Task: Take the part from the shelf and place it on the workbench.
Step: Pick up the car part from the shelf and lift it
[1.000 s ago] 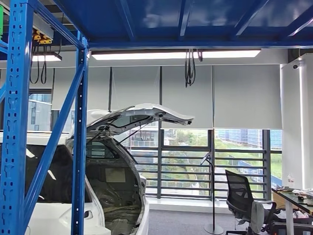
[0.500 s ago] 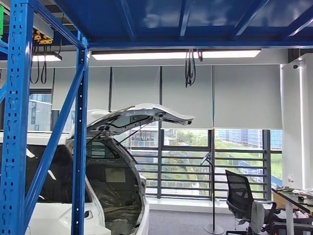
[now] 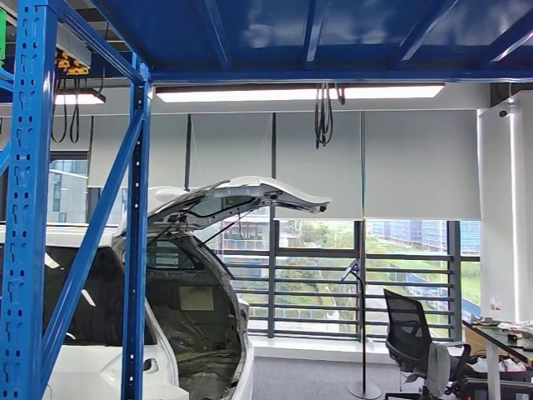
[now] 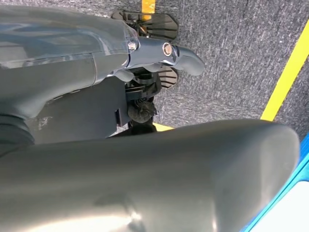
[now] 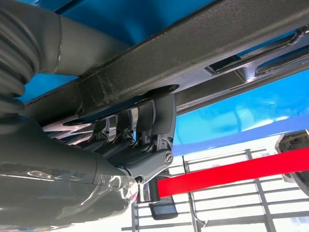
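Left hand: hangs over grey carpet marked with a yellow line, off the rack; fingers lie close together, slightly bent, nothing in them. Right hand: raised under the rack's blue steel, fingers hooked over the edge of a long dark bar, taken to be the part; the thumb side of the grip cannot be seen, so how firm the hold is cannot be told. Step in hand, by judgement: lifting the part out of the rack. Advice: settle the grip first, then draw the part out along its own length, level, keeping both ends off the blue beams; a long bar held near one point will tend to droop and swing. A red strip crosses beyond the rack on the hand's far side. Room, head view: rack, blue perforated uprights with a diagonal brace, at far left. Behind and right of the rack, a white car with its tailgate raised. Further right of the rack, barred windows under drawn grey blinds, a slim floor stand, a black chair. Farthest from the rack, a cluttered desk, possibly the workbench, well apart from the part. Overhead, a strip light under blue decking.
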